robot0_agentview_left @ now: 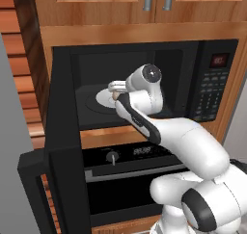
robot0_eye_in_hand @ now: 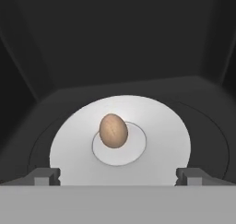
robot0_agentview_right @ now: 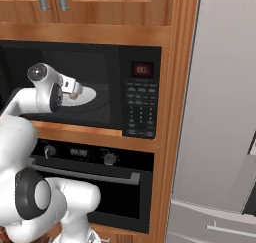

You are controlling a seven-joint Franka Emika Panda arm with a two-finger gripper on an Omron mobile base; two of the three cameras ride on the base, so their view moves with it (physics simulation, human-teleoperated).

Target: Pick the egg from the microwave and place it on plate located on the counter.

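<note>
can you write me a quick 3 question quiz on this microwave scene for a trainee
1. True or false: the egg lies on a white plate inside the microwave.
2. Multiple choice: the gripper is A) shut on the egg, B) open with the egg ahead of its tips, C) over the oven.
3. Fill in: the microwave door is ____.

Key: 1 true; 2 B; 3 open
</note>
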